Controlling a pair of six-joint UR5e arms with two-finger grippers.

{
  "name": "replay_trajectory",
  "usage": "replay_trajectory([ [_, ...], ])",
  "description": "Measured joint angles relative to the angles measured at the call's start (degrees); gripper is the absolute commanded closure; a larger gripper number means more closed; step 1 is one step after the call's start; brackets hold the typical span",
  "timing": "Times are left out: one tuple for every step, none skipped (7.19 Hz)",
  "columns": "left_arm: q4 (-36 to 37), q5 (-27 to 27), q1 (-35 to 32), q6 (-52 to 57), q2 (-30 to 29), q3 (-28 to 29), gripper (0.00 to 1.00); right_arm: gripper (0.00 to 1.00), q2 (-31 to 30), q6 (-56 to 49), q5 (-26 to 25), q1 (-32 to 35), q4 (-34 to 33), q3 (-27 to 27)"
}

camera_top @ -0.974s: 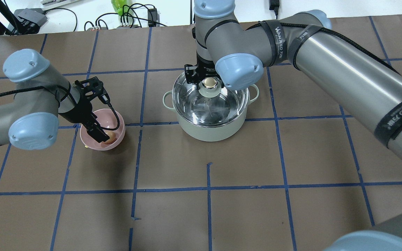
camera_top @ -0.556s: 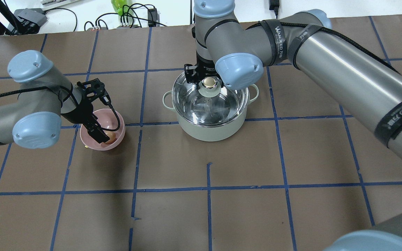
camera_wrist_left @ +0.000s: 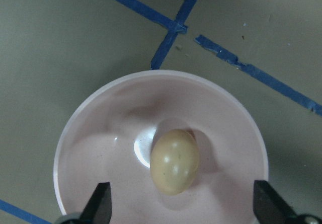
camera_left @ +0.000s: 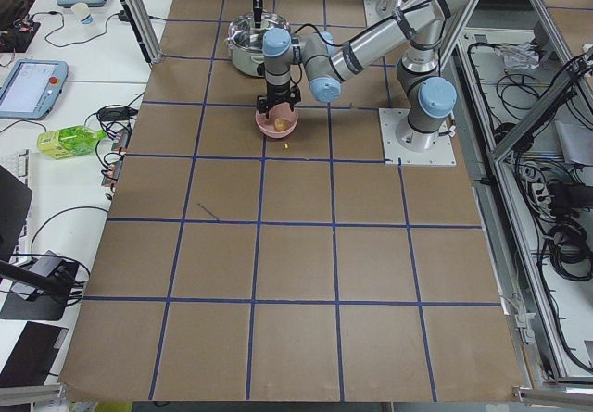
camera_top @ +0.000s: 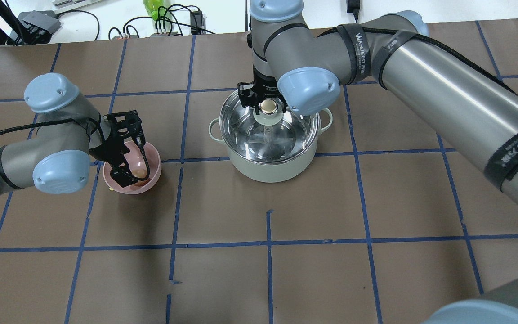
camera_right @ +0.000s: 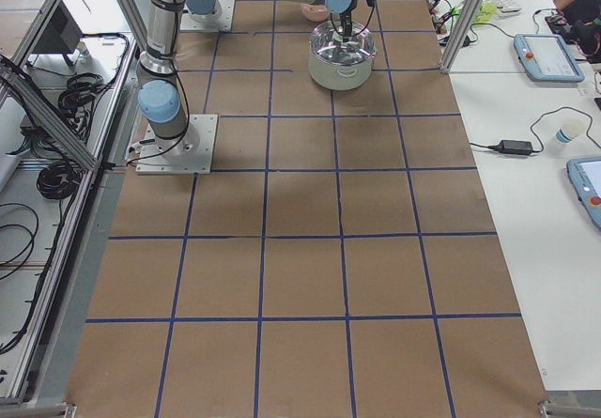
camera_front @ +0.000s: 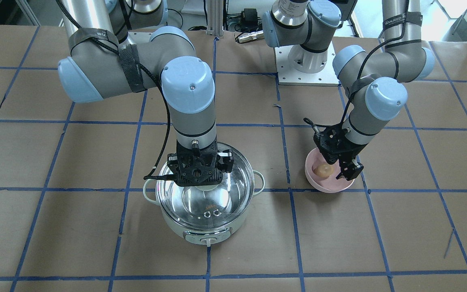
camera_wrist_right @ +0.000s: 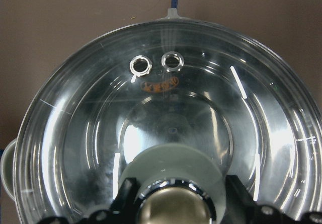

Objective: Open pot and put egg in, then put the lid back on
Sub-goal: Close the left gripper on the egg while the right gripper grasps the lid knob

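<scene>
Exterior front-facing view: nearest on the brown counter, the round mint-green electric pot wears its clear domed glass lid. The right gripper straddles the knob; I cannot tell whether it is clamped. Farther, the left gripper, spread wide, flanks the small tan egg in a pink bowl.

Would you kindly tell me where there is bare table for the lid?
The widest bare table lies to the robot's right of the pot. A narrower bare strip runs between the pot and the pink bowl. Crowded: the bowl, where the left gripper straddles the egg, and the lid, under the right gripper.
</scene>
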Motion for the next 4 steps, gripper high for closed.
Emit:
replay_trajectory([
  [0.8, 0.2, 0.0, 1.7, -0.7, 0.0, 0.00, 0.99, -0.2, 0.0, 0.0, 0.0, 0.0, 0.0],
  [1.0, 0.5, 0.1, 2.4, -1.6, 0.6, 0.00, 0.99, -0.5, -0.1, 0.0, 0.0, 0.0, -0.1],
  [1.0, 0.8, 0.2, 2.4, -2.6, 1.2, 0.00, 0.99, -0.9, -0.3, 0.0, 0.0, 0.0, -0.2],
  [0.9, 1.0, 0.3, 2.4, -3.4, 1.6, 0.00, 0.99, -1.2, -0.6, 0.0, 0.0, 0.0, -0.2],
])
